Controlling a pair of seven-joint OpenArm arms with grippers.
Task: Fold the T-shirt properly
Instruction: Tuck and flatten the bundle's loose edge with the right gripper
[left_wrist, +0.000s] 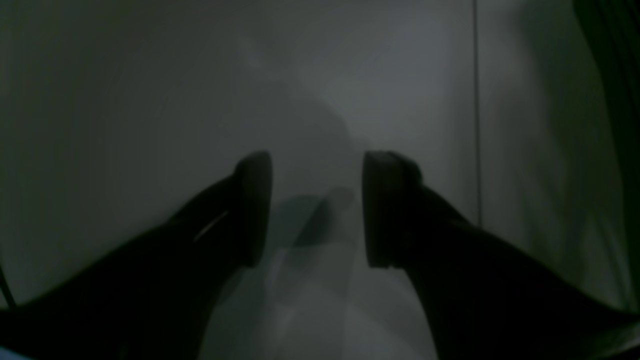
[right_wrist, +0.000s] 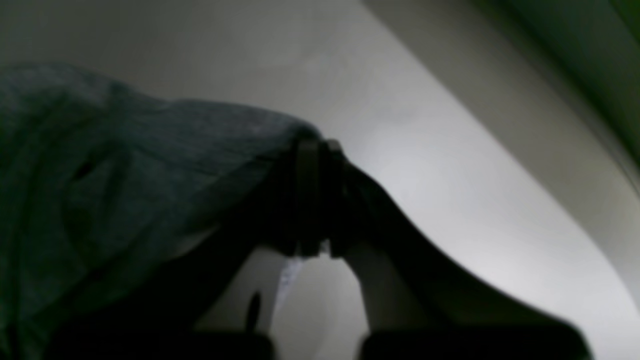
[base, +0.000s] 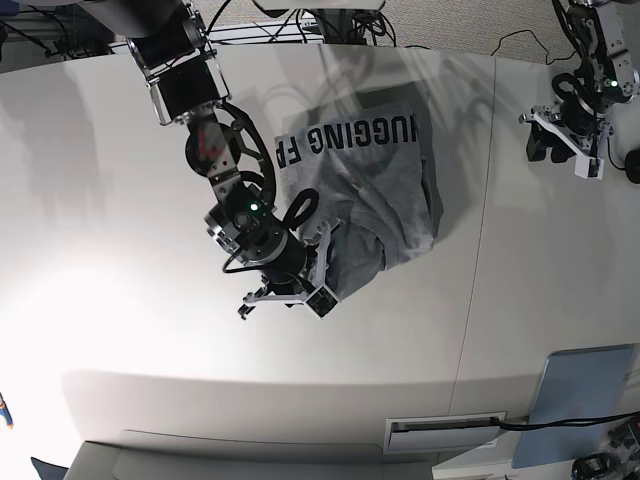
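The heather-grey T-shirt (base: 385, 185) lies partly bunched on the white table, with its black block lettering (base: 350, 135) facing up along the far edge. My right gripper (base: 335, 252) is at the shirt's near left edge. In the right wrist view the gripper (right_wrist: 317, 150) is shut on a fold of the grey fabric (right_wrist: 125, 165), which is lifted and drapes to the left. My left gripper (base: 550, 140) is at the far right of the table, apart from the shirt. In the left wrist view it (left_wrist: 317, 210) is open and empty over bare table.
A pale blue flat board (base: 585, 400) lies at the near right corner. A table seam (base: 480, 250) runs front to back to the right of the shirt. A slot plate (base: 445, 432) sits at the front edge. Cables (base: 330, 20) lie behind the table.
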